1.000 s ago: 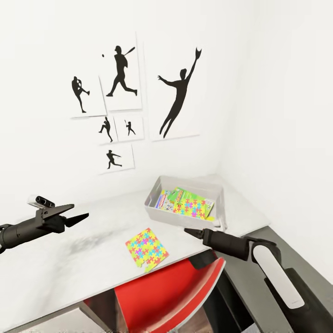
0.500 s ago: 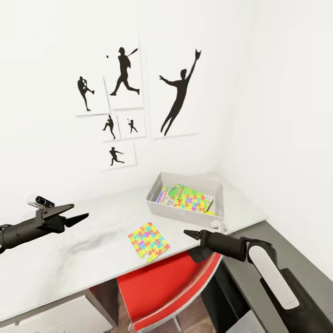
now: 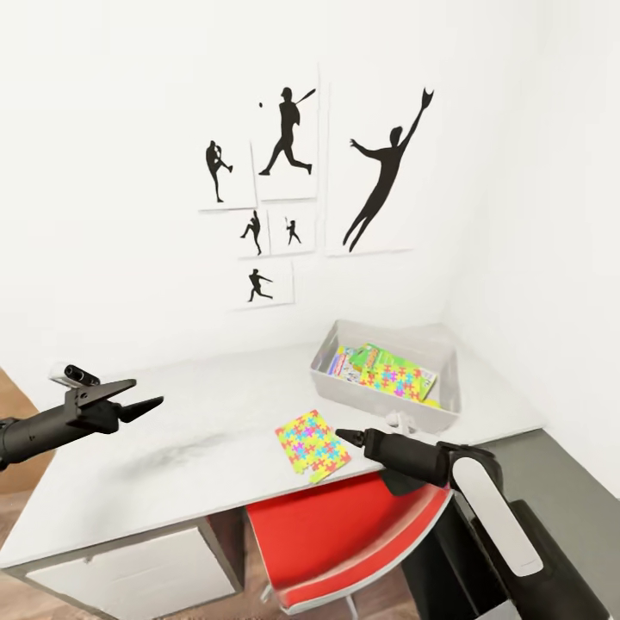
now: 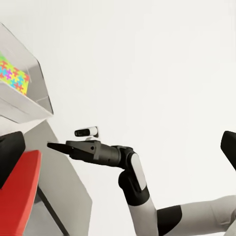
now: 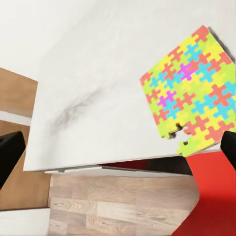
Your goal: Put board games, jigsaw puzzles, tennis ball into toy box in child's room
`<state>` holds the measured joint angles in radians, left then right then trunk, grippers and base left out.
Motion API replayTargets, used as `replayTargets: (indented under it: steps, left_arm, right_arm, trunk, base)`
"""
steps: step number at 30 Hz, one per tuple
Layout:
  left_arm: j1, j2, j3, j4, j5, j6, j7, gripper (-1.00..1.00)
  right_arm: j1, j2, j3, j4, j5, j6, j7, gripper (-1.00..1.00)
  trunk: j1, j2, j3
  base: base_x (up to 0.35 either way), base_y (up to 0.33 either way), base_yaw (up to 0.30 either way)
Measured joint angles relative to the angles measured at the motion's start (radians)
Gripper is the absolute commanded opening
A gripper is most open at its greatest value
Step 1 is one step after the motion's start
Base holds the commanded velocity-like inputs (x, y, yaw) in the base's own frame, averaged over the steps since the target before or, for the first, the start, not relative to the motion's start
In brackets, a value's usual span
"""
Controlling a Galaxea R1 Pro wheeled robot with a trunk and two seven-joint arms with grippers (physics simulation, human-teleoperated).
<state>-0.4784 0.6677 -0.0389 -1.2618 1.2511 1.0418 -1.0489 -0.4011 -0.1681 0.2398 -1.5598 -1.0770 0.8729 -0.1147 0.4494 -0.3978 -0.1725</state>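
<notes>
The landmark is the toy box [image 3: 389, 413], a grey open box that stands on the white table [image 3: 189, 448] near the corner of the room. Inside the toy box lie a jigsaw puzzle [image 3: 398, 380] with many coloured pieces and, partly under it, flat board games [image 3: 357, 358] in green and other colours. A bit of yellow-green shows at the box's near corner; I cannot tell what it is.

The second jigsaw puzzle [image 3: 312, 444] lies flat on the table outside the toy box, just beside its front wall and close to the table's front edge. In the right wrist view this puzzle [image 5: 192, 91] reaches the table edge, with a few pieces at one corner a little loose from the rest.

The right gripper [image 3: 344, 435] is in front of the toy box, just beside the puzzle on the table, at the puzzle's side that faces the box. Its fingers are wide open and it holds nothing. The puzzle is near the tip, but whether they touch I cannot tell.

The left gripper [image 3: 145, 405] hangs over the table well apart from the toy box, at the far end of the table from it. Its fingers are wide open and it is empty.

Under the table, below the toy box and the puzzle, stands a red chair [image 3: 344, 534].
</notes>
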Motion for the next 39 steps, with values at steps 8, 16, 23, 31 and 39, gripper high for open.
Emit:
replayTargets:
  steps: [8,16,23,31,39]
  left_arm:
    - [0.000,0.000,0.005,0.013,0.000,-0.002,0.000,1.00]
    - [0.000,-0.001,0.005,0.015,0.000,-0.004,0.001,1.00]
    - [0.000,-0.001,0.006,0.017,0.000,-0.004,0.001,1.00]
    - [0.000,0.000,0.007,0.030,0.000,-0.003,0.000,1.00]
    - [-0.001,-0.001,0.010,0.035,0.000,-0.002,0.000,1.00]
  right_arm:
    - [0.000,0.001,-0.003,0.001,0.001,-0.001,-0.001,1.00]
    - [0.000,-0.001,-0.014,0.001,0.001,-0.002,-0.001,1.00]
    - [0.000,0.000,-0.009,0.000,0.002,-0.003,-0.038,1.00]
    - [0.000,0.004,-0.004,-0.001,0.000,-0.002,-0.146,1.00]
    - [-0.033,0.110,0.003,-0.001,-0.007,0.030,-0.435,1.00]
  trunk:
    - [0.000,0.000,-0.006]
    - [0.000,0.000,-0.009]
    - [0.000,0.000,-0.009]
    - [0.000,0.000,-0.009]
    - [0.000,0.000,-0.009]
  base:
    - [0.000,0.051,0.269]
    - [0.000,0.121,0.078]
    - [0.000,0.004,0.002]
    - [0.000,0.064,0.000]
    - [0.000,0.009,0.000]
